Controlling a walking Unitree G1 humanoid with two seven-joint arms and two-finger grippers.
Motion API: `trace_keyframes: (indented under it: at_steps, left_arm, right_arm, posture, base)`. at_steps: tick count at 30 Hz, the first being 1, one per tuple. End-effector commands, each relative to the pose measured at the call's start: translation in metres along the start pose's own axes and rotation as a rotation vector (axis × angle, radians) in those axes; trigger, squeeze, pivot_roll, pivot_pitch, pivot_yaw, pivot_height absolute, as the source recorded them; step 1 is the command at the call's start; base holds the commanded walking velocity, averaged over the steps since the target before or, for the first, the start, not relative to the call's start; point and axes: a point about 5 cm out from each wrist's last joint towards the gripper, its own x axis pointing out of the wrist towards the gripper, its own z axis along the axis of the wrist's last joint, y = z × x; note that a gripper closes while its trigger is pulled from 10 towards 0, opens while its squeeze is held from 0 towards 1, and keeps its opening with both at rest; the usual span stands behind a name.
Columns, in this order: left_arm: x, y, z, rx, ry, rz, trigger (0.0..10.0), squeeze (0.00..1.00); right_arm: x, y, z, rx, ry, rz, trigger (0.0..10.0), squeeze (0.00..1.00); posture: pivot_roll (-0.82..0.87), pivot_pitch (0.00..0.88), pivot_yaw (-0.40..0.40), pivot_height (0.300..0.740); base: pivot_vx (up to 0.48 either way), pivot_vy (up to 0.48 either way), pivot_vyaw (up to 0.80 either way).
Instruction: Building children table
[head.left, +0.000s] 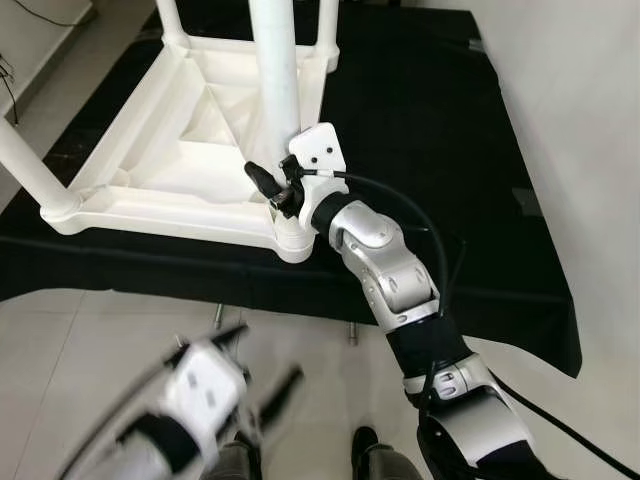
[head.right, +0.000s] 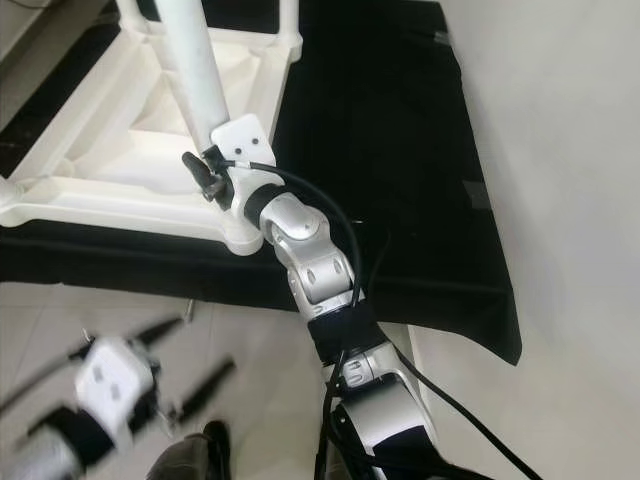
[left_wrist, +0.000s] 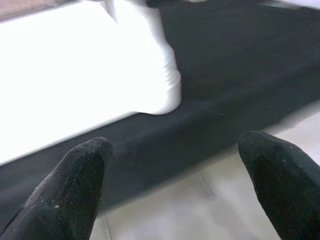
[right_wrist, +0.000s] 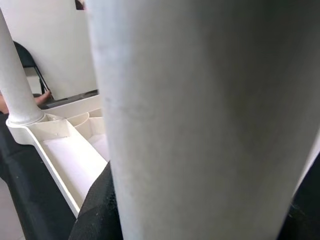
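The right gripper (head.left: 272, 187) has its jaws closed around the white leg (head.left: 273, 70). This leg stands straight up in the near corner of the upside-down table (head.left: 150, 150) on the black mat (head.left: 420, 120). The left gripper (head.left: 262, 368), jaws wide open and holding nothing, hangs at about table-top height out past the near edge of the table.

Even, bright daylight fills the head views, and the white table frame (head.left: 190, 150) is near blown out against the black cloth (head.left: 440, 150), which swallows most shadow detail. The left end effector (head.left: 262, 372) at seven o'clock is smeared by motion blur, while the right end effector (head.left: 272, 186) near the centre is sharp. In the left wrist view the frame glares to pure white at ten o'clock and its fingertips (left_wrist: 75, 180) are soft; in the right wrist view the table leg (right_wrist: 200, 115) is close, grey and out of focus.
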Motion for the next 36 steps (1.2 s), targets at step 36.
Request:
trace_keyframes:
  at_steps: [36]
  left_arm:
    - [0.122, 0.086, 0.210, -0.089, -0.667, -0.242, 10.0, 0.00]
  right_arm:
    - [-0.018, 0.002, -0.069, 0.162, 0.307, -0.145, 10.0, 0.00]
  posture:
    - [0.02, 0.214, -0.037, 0.740]
  base:
    - [0.000, 0.000, 0.00]
